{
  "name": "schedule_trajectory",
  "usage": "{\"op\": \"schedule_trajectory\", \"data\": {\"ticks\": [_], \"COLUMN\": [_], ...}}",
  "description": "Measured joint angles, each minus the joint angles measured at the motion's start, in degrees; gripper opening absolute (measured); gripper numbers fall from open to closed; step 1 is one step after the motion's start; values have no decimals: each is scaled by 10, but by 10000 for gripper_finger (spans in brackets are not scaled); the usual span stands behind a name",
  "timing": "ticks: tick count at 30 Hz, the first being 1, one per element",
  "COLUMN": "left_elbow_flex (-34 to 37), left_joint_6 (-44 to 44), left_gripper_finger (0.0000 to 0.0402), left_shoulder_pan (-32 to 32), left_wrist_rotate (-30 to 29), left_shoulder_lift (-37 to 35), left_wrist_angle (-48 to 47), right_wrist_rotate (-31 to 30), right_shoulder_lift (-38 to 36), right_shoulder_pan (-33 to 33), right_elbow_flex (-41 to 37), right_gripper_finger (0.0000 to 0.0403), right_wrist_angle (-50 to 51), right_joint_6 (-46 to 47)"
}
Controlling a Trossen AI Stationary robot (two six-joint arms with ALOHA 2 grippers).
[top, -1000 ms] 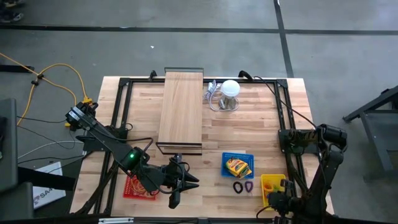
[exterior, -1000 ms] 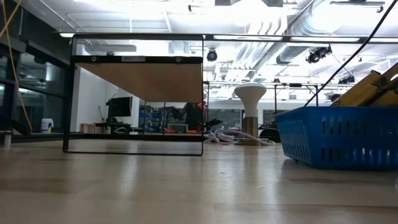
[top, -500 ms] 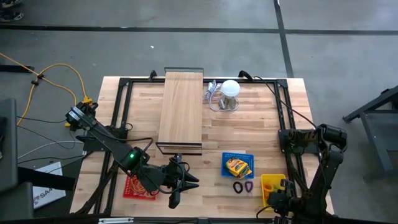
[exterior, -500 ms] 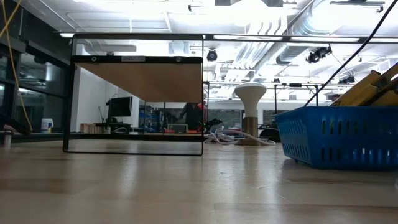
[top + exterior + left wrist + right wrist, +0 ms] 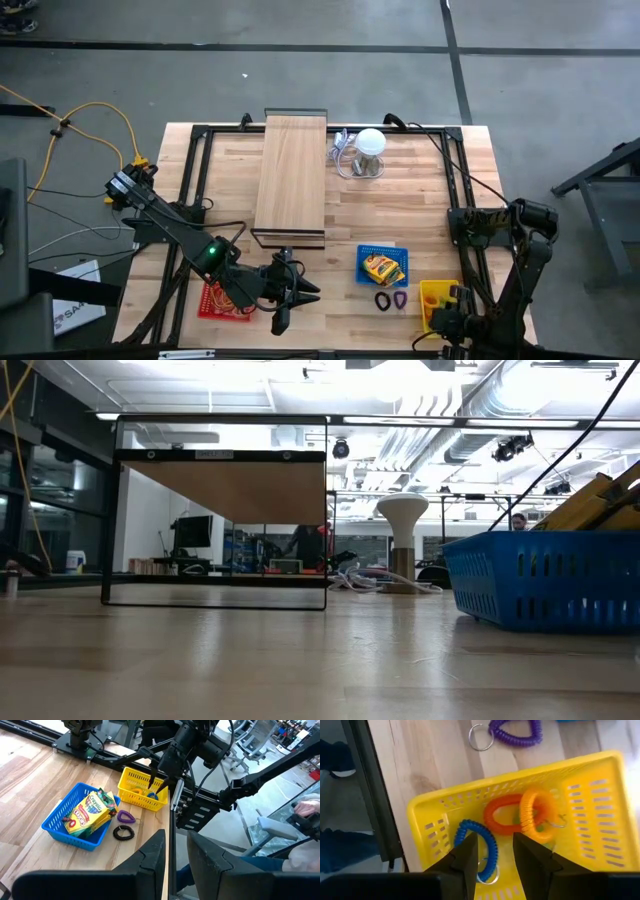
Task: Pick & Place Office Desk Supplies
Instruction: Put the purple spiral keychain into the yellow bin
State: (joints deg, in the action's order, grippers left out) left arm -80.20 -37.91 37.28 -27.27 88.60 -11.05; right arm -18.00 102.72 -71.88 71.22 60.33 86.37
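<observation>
Three coiled loop clips in yellow perforated plastic basket [image 5: 590,795] at near right table edge: blue clip [image 5: 475,842], red-orange clip [image 5: 502,815], orange clip [image 5: 540,812].

Two more on bare wood just left of basket: purple coiled clip [image 5: 125,816], black coiled clip [image 5: 123,833].

One blue plastic basket [image 5: 383,266] holds yellow crayon packs [image 5: 90,812].

Right gripper [image 5: 495,851] over yellow basket, fingers apart, holding nothing; both wrist views show clips inside.

Left gripper [image 5: 292,300] near edge, left of centre, fingers parted, empty.

Red flat tray [image 5: 218,300] under left arm.

Open wood between grippers.
</observation>
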Motion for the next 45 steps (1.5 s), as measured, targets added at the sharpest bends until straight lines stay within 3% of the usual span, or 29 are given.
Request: {"op": "schedule_trajectory", "data": {"ticks": [9, 19, 31, 45], "left_elbow_flex": [0, 0, 0, 0], "left_joint_6": [0, 0, 0, 0], "left_gripper_finger": [77, 77, 77, 77], "left_shoulder_pan": [0, 0, 0, 0], "left_wrist_rotate": [0, 0, 0, 0], "left_shoulder_lift": [0, 0, 0, 0], "left_wrist_angle": [0, 0, 0, 0], "right_wrist_rotate": [-1, -1, 0, -3], "right_shoulder_lift": [-38, -39, -19, 26], "right_shoulder_pan": [36, 92, 131, 161], "right_elbow_flex": [0, 0, 0, 0], "right_gripper_finger": [111, 111, 111, 111], "right_wrist_angle": [2, -60, -125, -125], "right_joint_6": [-141, -325, -386, -377]}}
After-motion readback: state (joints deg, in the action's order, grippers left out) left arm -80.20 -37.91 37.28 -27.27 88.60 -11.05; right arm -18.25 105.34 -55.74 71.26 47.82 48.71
